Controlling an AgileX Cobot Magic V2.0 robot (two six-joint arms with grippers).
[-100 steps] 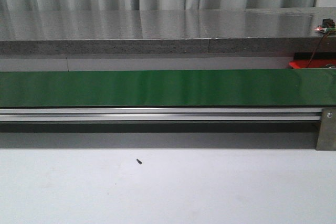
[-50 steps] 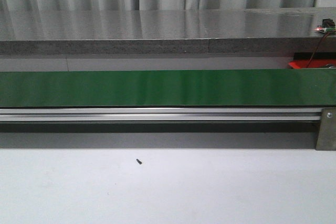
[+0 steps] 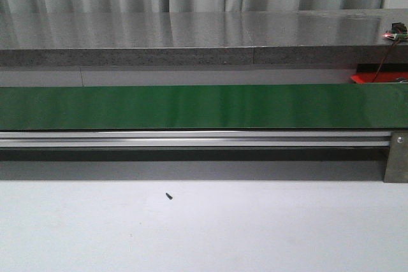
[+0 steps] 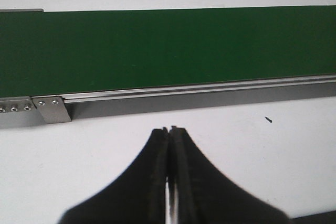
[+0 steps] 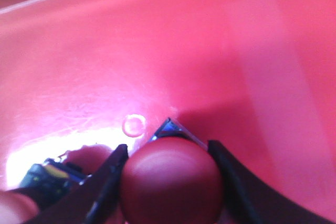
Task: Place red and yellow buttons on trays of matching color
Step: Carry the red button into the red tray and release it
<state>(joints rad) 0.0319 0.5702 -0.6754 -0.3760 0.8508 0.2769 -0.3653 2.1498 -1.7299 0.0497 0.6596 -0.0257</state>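
While the green belt (image 3: 204,106) is lying bare across the front view, the right gripper (image 5: 168,174) is clamping a red button (image 5: 170,179) between its two dark fingers (image 5: 105,182), seen only from the right wrist camera. That button's rounded dome is filling the gap between the jaws, which are parted just enough to take it. It is hanging directly over the glossy floor of the red tray (image 5: 210,51), so close that red surface is filling the whole picture; whether it is touching the floor cannot be told. Beside the held piece, another red button (image 5: 92,158) on a dark blue base is lying on the tray, partly hidden by a finger and by glare.

Over at the left wrist camera, the left gripper (image 4: 170,128) is hanging with its black jaws pressed together and nothing between them, above the white table (image 4: 262,171), on the near side of the belt's silver rail (image 4: 199,90). A small dark speck (image 4: 268,119) is lying on the table near that rail.

From the front, neither arm is showing. A corner of the red tray is peeking out at far right behind the belt, below a grey ledge (image 3: 191,36), with a small lit board (image 3: 396,32) and its wire sitting on that ledge's right end.
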